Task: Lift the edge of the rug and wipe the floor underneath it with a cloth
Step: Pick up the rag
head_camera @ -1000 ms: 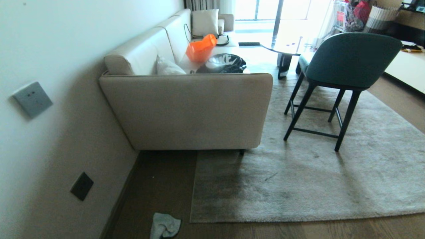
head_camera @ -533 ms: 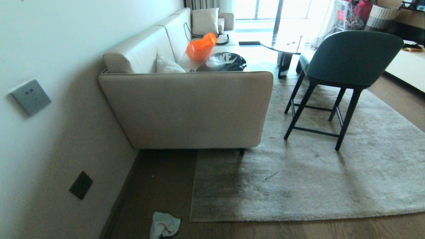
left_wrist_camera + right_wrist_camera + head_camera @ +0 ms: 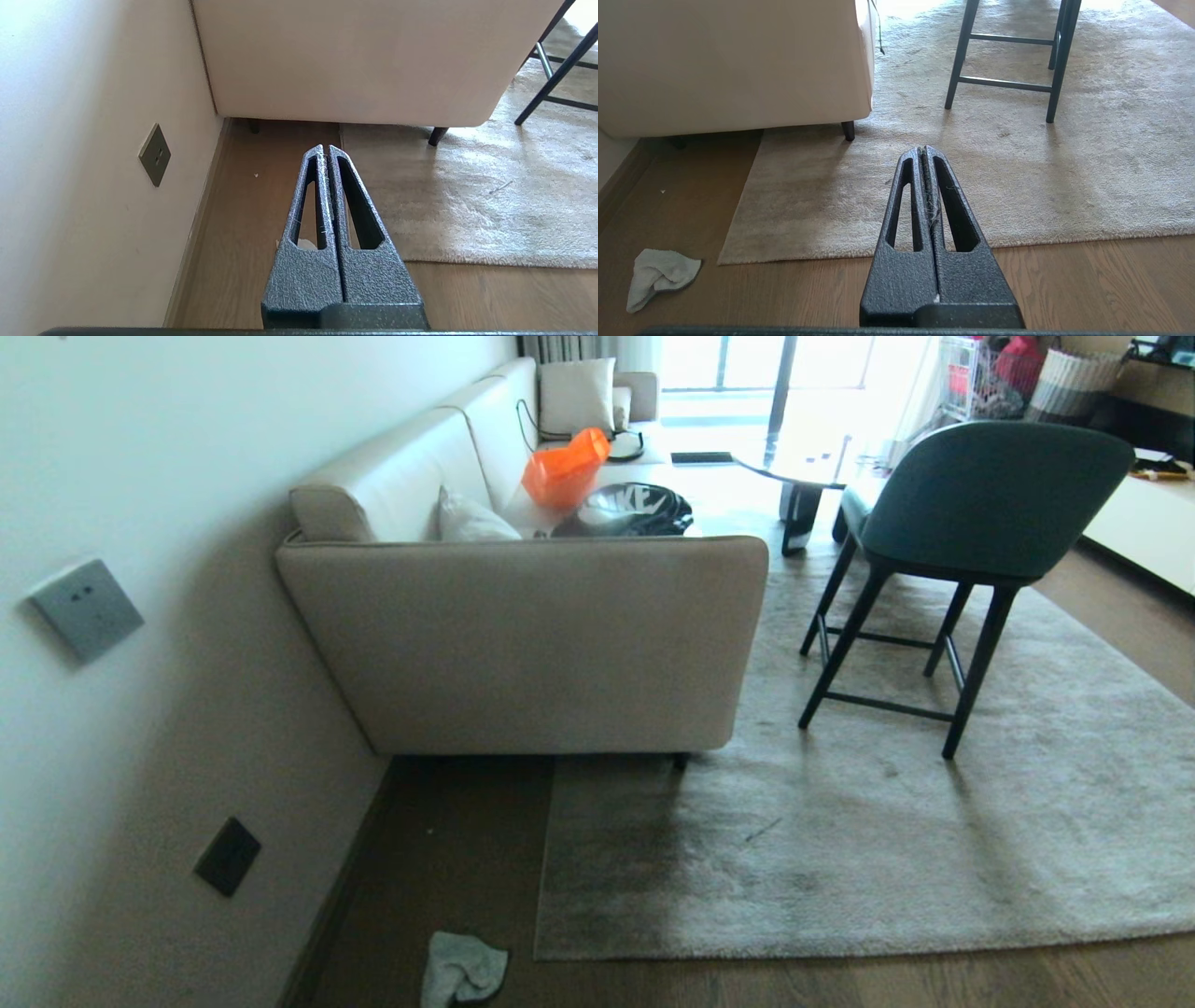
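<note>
We see a long beige leather sofa set against the white wall, carrying an orange plastic bag, a black bag with white lettering and a pale square cushion. Beside the sofa stands a dark green upholstered chair with black metal legs. On the wall we note a grey switch plate and, lower, a dark socket plate.
</note>
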You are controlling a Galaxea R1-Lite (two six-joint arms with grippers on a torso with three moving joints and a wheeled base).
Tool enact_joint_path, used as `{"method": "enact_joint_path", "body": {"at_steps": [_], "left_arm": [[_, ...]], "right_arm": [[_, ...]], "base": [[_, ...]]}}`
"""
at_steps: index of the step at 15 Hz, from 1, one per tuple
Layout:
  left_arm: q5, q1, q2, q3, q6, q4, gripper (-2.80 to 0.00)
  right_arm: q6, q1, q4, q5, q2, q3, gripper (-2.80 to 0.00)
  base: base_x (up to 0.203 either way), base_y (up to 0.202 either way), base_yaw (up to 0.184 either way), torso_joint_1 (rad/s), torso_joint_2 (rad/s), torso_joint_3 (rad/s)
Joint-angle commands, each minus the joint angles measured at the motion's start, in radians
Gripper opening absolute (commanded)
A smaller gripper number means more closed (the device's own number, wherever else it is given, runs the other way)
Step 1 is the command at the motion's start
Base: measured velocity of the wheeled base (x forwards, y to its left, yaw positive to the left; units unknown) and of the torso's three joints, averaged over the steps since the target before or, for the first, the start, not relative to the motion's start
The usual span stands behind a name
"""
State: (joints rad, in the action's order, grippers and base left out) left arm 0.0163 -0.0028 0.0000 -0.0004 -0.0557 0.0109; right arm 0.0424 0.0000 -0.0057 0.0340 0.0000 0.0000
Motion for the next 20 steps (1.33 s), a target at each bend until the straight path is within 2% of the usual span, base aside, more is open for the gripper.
{"method": "enact_joint_path", "body": {"at_steps": [1,20], "left_arm": [[0.001,0.0,0.0,0.0,-0.001,0.0,-2.8],[-0.001,0.0,0.0,-0.003,-0.003,-0.005,-2.8]], "right_arm": [[0.001,0.0,0.0,0.0,0.002,0.0,-2.8],[0.001,0.0,0.0,0.0,0.002,0.0,-2.8]], "base": [[0.0,0.0,0.0,0.0,0.0,0.0],[0.0,0.0,0.0,0.004,0.0,-0.178]]}}
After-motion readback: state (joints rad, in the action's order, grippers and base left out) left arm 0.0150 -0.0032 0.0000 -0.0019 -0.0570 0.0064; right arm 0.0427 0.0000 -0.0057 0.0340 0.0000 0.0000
